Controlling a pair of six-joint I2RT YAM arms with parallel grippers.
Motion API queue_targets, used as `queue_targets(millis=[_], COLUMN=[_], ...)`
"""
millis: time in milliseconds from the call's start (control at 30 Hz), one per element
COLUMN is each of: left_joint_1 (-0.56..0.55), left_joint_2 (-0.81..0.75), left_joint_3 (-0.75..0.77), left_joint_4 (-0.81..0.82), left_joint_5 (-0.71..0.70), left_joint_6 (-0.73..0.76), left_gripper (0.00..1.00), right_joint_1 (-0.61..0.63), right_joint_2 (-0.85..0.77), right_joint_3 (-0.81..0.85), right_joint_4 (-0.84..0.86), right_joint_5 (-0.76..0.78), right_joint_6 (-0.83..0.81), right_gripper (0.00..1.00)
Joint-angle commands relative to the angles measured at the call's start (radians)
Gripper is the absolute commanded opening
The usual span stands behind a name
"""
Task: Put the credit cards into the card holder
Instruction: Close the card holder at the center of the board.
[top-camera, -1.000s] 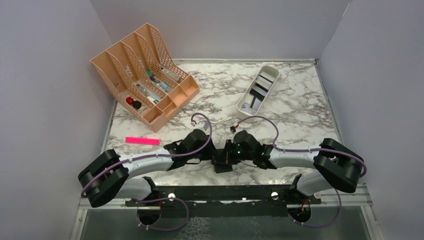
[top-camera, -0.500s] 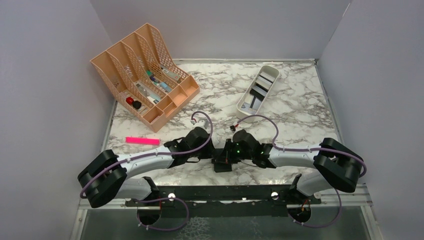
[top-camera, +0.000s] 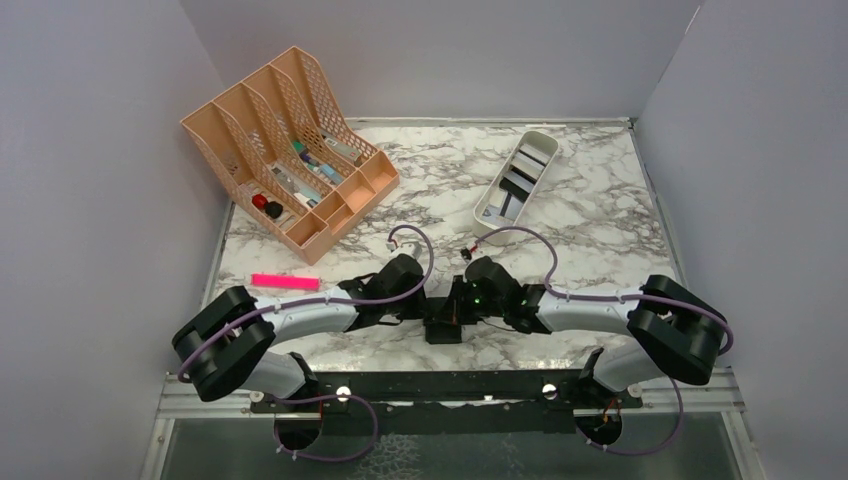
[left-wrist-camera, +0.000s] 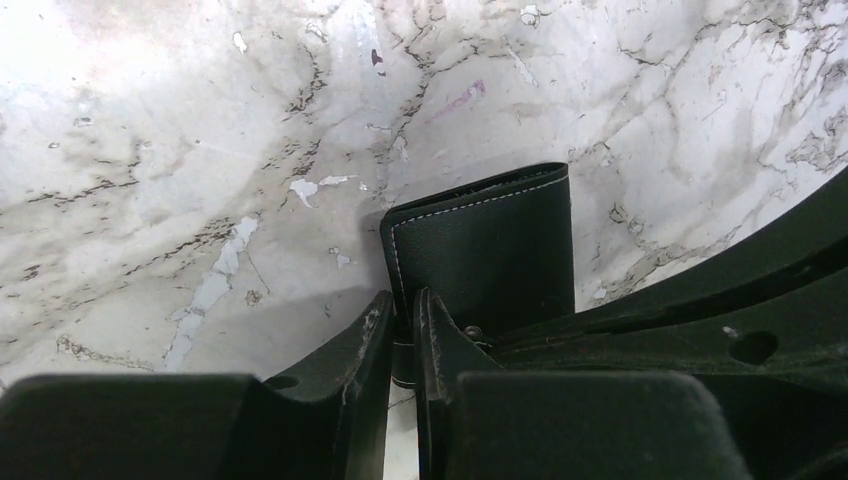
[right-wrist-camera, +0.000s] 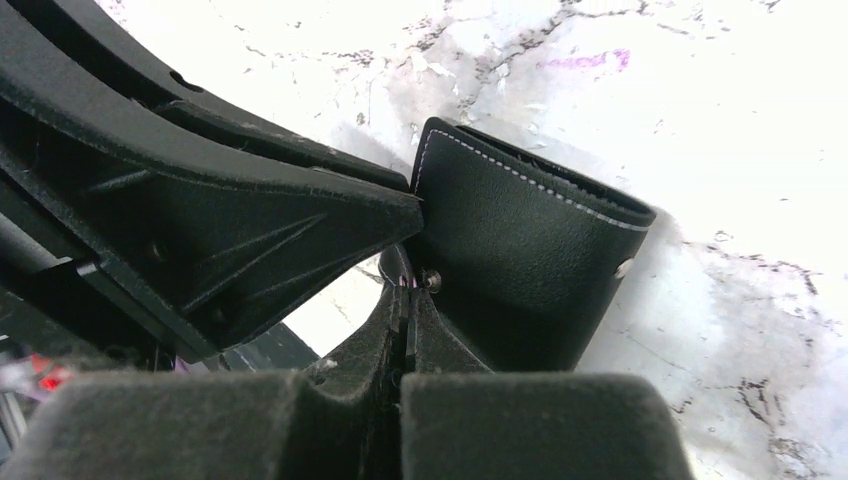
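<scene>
Marble table (top-camera: 600, 230) bears the card holder (left-wrist-camera: 490, 250), its edges nipped by left pincer (left-wrist-camera: 403, 300) and right pincer (right-wrist-camera: 406, 285), seemingly to open it; next, a pincer must let go and fetch credit cards (top-camera: 517, 186) lying far beyond both.

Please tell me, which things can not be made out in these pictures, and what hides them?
Left wrist view: the left fingers hide the near edge of the card holder; its inside is not visible.
Right wrist view: the left arm covers part of the card holder.
Top view: the credit cards in the white tray are too small to count.
</scene>
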Motion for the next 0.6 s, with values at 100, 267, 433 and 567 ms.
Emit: queue_targets(millis=[100, 267, 433, 567], left_joint_1=[0.006, 0.006, 0.006, 0.005], left_joint_2=[0.021, 0.02, 0.021, 0.029], left_joint_3=[0.007, 0.002, -0.01, -0.01], left_joint_4=[0.014, 0.016, 0.034, 0.044], left_joint_5=[-0.009, -0.004, 0.004, 0.012], left_joint_6=[0.019, 0.022, 0.021, 0.028], left_gripper=[0.15, 0.15, 0.14, 0.14], right_joint_1=[-0.024, -0.034, -0.047, -0.051], right_joint_2=[0.018, 0.04, 0.049, 0.064], right_joint_3=[0.025, 0.037, 0.038, 0.044], right_joint_4=[-0.015, -0.019, -0.027, -0.052], right_joint_5=[0.037, 0.046, 0.06, 0.054], right_joint_6=[-0.03, -0.039, -0.049, -0.057], right_gripper=[0.01, 0.01, 0.01, 0.01])
